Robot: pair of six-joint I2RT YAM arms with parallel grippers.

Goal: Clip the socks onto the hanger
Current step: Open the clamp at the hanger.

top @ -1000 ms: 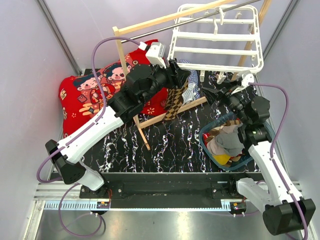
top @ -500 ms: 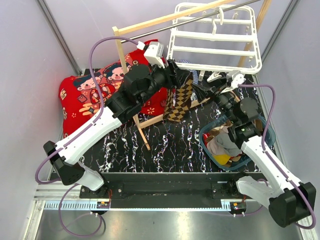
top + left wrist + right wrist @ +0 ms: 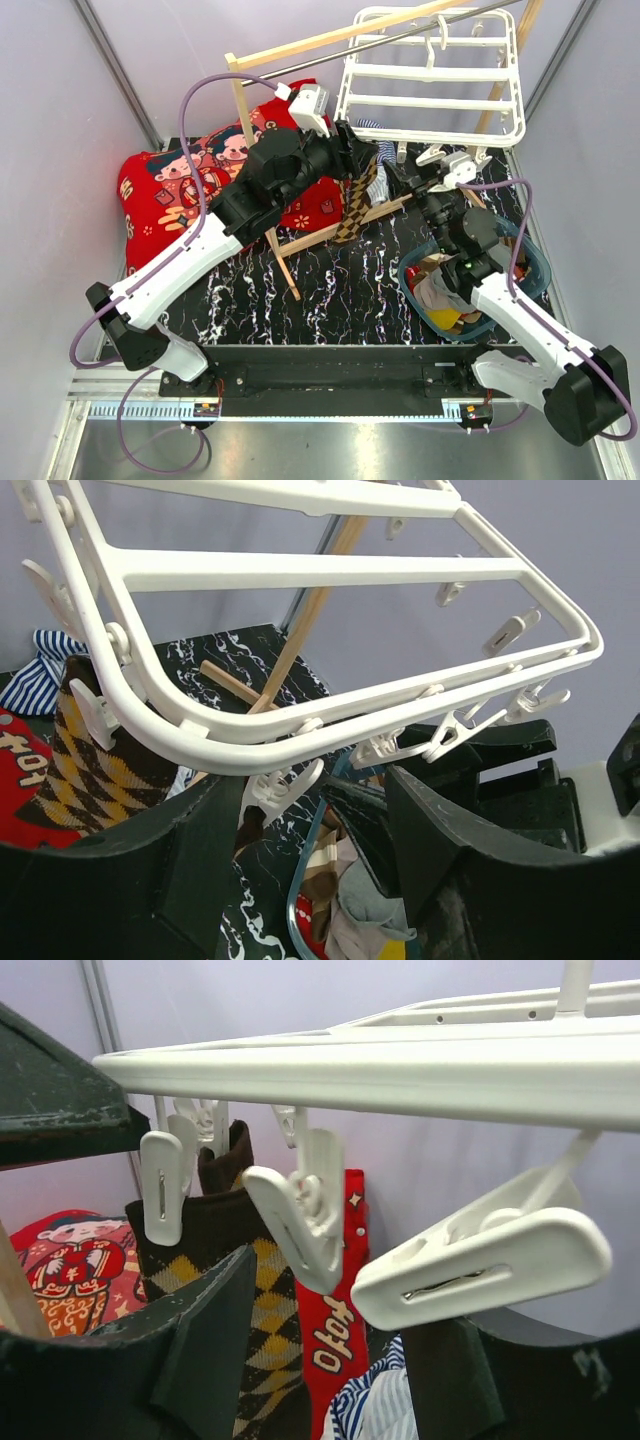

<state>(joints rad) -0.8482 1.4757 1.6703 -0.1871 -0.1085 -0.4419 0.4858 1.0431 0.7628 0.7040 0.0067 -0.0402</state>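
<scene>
Top external view: we see one checkered sock (image 3: 357, 205) pegged on the hanger (image 3: 430, 100), upper centre.
Left gripper (image 3: 372, 165): spread, empty.
Right gripper (image 3: 410, 180): spread, empty, by pegs (image 3: 300, 1210).
Remaining: socks (image 3: 445, 290) in basket (image 3: 404, 280), lower right.

**Robot laboratory test cell.** Plain pale walls (image 3: 60, 120) enclosed a black marbled desk (image 3: 330, 290). A left arm (image 3: 190, 260) and a right arm (image 3: 520, 320), both white and black, were bolted at its near edge above a bare metal frame (image 3: 330, 410) and trailed purple cables (image 3: 240, 77). The only domestic items were props: a white hanger (image 3: 430, 72), a wooden rack (image 3: 330, 37), a red cushion, a laundry basket (image 3: 408, 290), and socks and clothes.
</scene>
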